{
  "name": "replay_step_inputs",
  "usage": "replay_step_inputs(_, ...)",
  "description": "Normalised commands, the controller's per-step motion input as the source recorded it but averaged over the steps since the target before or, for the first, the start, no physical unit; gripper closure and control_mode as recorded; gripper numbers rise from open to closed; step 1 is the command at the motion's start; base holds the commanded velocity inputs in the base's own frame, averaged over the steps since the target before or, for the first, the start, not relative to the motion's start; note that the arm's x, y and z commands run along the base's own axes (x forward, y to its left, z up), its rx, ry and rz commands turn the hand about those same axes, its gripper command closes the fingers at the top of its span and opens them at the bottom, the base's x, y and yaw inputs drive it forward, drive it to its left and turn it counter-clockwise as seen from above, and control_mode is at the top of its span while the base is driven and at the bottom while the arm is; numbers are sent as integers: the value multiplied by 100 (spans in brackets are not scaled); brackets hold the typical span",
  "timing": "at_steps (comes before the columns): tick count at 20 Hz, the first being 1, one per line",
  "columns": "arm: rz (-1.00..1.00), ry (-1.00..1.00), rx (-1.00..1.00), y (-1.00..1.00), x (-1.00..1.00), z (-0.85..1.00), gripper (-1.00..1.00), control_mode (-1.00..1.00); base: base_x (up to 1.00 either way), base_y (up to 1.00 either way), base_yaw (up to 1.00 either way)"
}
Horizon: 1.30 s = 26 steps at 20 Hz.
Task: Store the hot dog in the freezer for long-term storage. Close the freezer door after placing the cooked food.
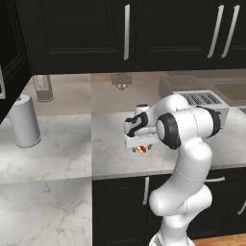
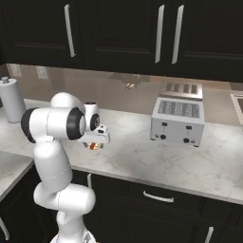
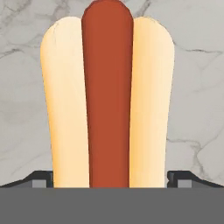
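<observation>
Counting one hot dog (image 3: pixel 107 100) beneath my downward-pointing gripper (image 3: pixel 109 177); fingertips (image 3: pixel 38 179) straddle it, spread wide, gripping nothing, above the counter (image 1: pixel 57 149).

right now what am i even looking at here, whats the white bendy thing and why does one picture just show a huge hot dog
The white bendy thing is a white jointed robot arm in a rendered kitchen. Two pictures come from cameras on its base, one behind it to the left and one to the right, so they show one scene from two sides. The third comes from a camera on the hand, looking along the gripper, so everything looks huge.

The arm is bent over a pale marble counter. Its gripper sits low over a tan bun with a red sausage, the hot dog. The dark fingertips stand on either side of the bun; whether they are squeezing it cannot be told.

Also on the counter: a silver four-slot toaster and a white paper towel roll. Black cabinets hang above.
</observation>
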Motion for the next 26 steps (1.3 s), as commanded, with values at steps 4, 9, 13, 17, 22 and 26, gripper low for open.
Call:
replay_step_inputs(4,0,6,0,-9,11,-34,-100,-100,0,0,0)
replay_step_inputs(9,0,0,0,0,2,-5,-100,-100,0,0,0)
replay_step_inputs(13,0,0,0,0,0,-2,-100,-100,0,0,0)
replay_step_inputs(17,0,0,1,0,0,-6,100,-100,0,0,0)
replay_step_inputs(22,0,0,0,0,0,-3,100,-100,0,0,0)
replay_step_inputs(26,0,0,0,0,0,0,100,-100,0,0,0)
